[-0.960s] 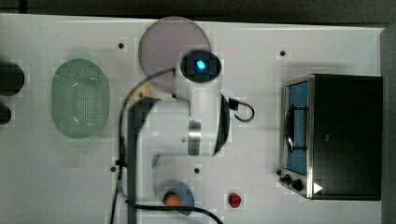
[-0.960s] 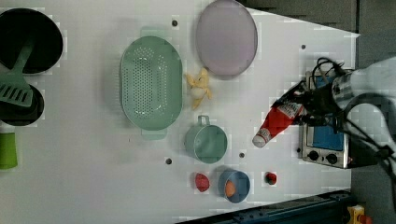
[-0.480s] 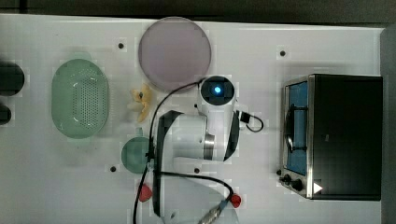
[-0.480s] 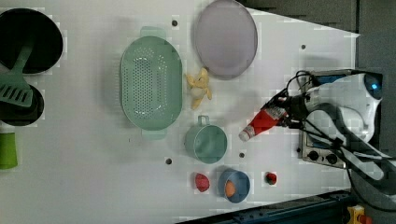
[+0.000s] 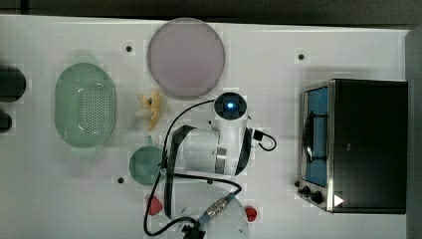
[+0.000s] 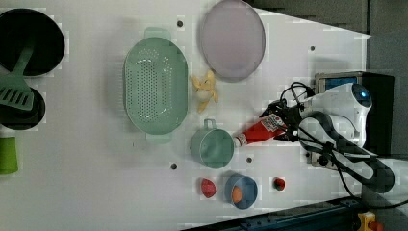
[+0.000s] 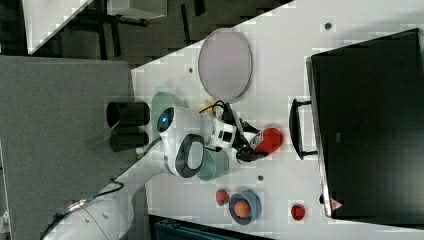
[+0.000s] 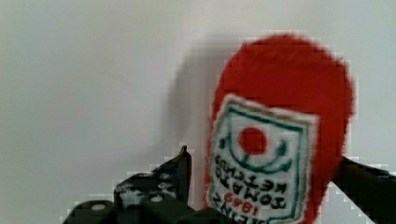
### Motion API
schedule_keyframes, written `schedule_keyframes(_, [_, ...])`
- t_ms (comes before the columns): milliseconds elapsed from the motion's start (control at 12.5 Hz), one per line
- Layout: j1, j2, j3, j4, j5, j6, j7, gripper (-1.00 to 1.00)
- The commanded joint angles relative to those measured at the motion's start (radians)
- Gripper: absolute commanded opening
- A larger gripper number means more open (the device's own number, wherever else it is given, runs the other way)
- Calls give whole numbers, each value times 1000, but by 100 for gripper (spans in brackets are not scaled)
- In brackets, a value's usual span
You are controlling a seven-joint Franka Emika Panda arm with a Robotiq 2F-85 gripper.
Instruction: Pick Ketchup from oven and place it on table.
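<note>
Straddling the ketchup (image 8: 280, 140), the gripper (image 8: 264, 158) has its fingers (image 8: 180, 170) spread. In the wrist view a narrow gap shows between one finger and the bottle's side, so the fingers are not clamped on it. The ketchup is out of the oven (image 5: 368, 144), in front of its glass door on the white table (image 5: 298, 30). Its base end points toward the oven and its white cap points away, next to the teal mug (image 6: 211, 148). Whether the bottle rests fully on the tabletop cannot be told.
</note>
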Motion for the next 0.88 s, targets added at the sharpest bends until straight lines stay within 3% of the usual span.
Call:
schedule_keyframes(80, [5, -199, 11, 77, -21, -27, 43, 100])
schedule_keyframes(480, [6, -396, 11, 337, -24, -414, 43, 100])
schedule_keyframes(880, [3, -415, 5, 621, -62, -817, 43, 100])
